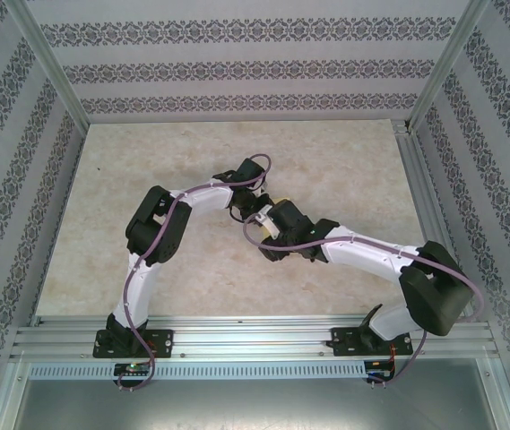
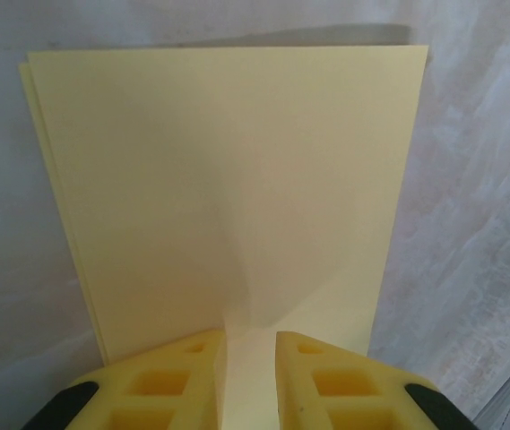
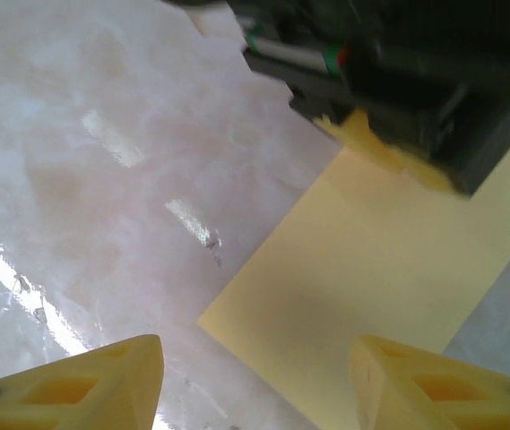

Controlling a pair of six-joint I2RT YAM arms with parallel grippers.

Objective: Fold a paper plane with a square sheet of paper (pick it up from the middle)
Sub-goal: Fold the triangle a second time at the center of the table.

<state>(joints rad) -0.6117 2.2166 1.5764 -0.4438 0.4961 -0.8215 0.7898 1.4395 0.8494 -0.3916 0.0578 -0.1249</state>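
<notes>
The square sheet of paper (image 2: 228, 179) is plain yellow and lies on the marble table, with a second layer showing along its left edge. My left gripper (image 2: 250, 345) is partly open just over the sheet, with nothing pinched between its yellow fingers (image 2: 183, 367). In the right wrist view a sharp corner of the sheet (image 3: 389, 269) points toward the camera, and the left gripper's dark body (image 3: 398, 90) sits on the paper behind it. My right gripper (image 3: 255, 354) hangs open just above that corner, touching nothing. The paper plane is out of view.
In the top view both arms bend inward and their wrists (image 1: 255, 215) meet over the middle of the marble tabletop (image 1: 147, 161). Patterned walls and aluminium rails (image 1: 255, 336) bound the table on all sides.
</notes>
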